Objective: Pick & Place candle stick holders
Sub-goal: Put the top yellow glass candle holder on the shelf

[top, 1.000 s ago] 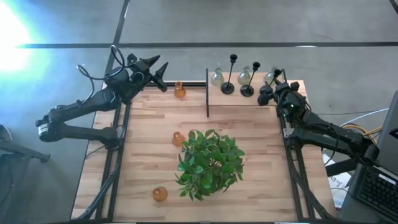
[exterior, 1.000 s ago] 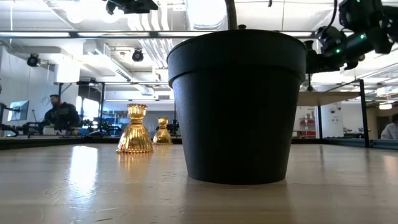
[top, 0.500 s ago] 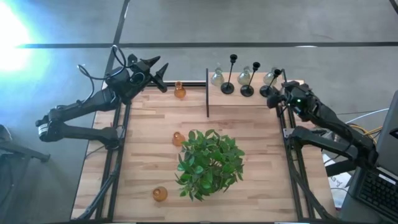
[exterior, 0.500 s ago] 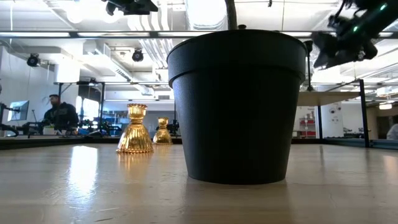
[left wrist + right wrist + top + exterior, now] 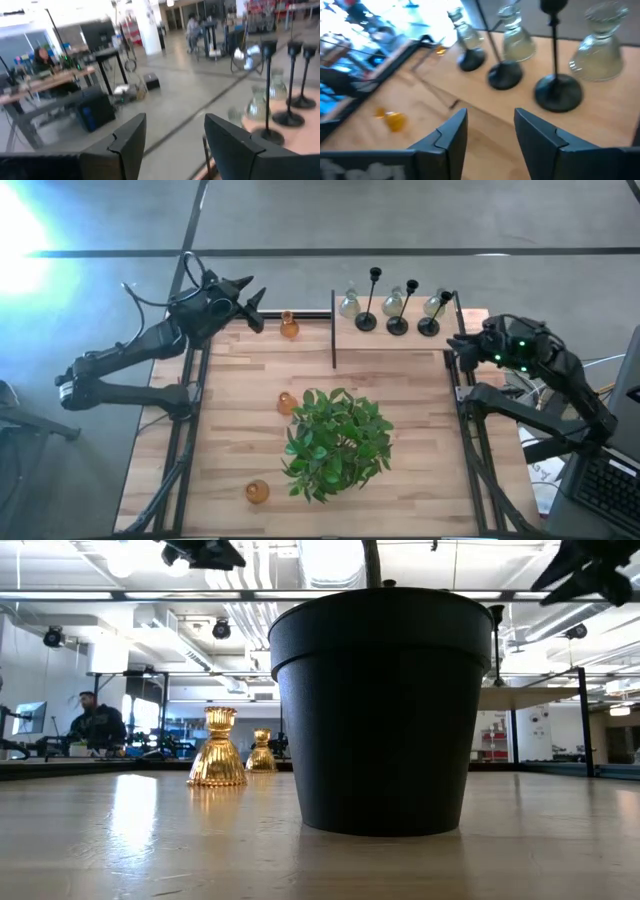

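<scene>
Three black thin-stemmed holders [image 5: 367,320] [image 5: 398,325] [image 5: 430,326] and three clear glass holders [image 5: 349,304] [image 5: 393,303] [image 5: 436,304] stand on their bases at the far right of the table. Three amber glass holders [image 5: 289,328] [image 5: 286,402] [image 5: 257,492] stand on the left half. My right gripper [image 5: 460,346] [image 5: 490,131] is open and holds nothing; it hangs just right of and nearer than the rightmost black holder [image 5: 559,92]. My left gripper [image 5: 252,310] [image 5: 175,145] is open and holds nothing above the far left corner, pointing toward the row of holders.
A green leafy plant [image 5: 335,442] in a black pot [image 5: 380,710] fills the middle of the table's near half. A thin black divider [image 5: 333,330] stands upright left of the grouped holders. The grouped holders stand between the divider and the right edge.
My right gripper has drawn back from the rightmost black holder toward the table's right and near edges, rising and rolling as it went. That holder stays upright in its row.
</scene>
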